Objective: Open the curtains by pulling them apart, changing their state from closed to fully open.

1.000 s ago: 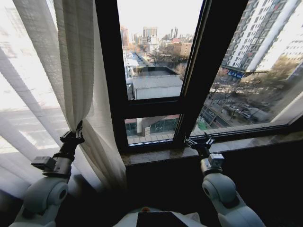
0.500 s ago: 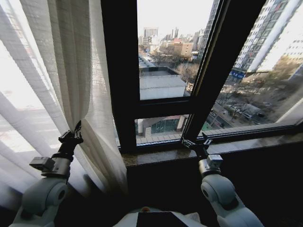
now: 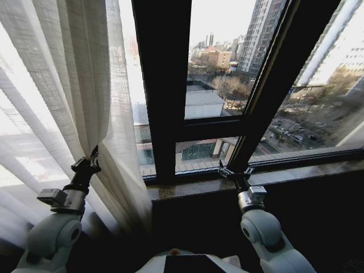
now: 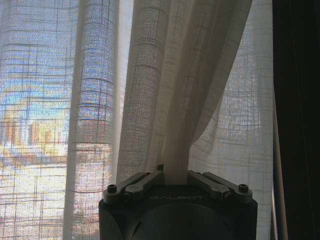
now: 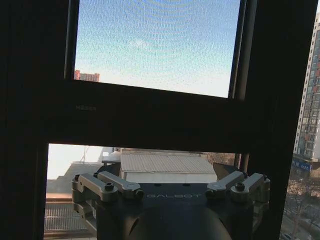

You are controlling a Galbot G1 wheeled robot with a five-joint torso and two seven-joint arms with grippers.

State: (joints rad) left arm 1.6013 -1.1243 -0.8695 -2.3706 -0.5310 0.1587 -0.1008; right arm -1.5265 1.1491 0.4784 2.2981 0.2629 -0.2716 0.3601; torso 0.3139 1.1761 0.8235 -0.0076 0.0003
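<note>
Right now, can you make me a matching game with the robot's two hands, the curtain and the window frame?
Things:
1. left hand
2. right hand
3. curtain
4. window frame

States:
A. black bars
B. open, holding nothing, near the sill
C. sheer white, bunched on the robot's left
D. shut on a fold of fabric

Pairs: 1-D, 2-B, 3-C, 4-A

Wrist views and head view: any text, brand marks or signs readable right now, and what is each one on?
"GALBOT": embossed on the left gripper body, below the curtain fold it clamps.
"GALBOT": embossed on the right gripper body.
Small mark on the window frame crossbar: too faint to read.
Blue sign on a building outside: too small to read.
</note>
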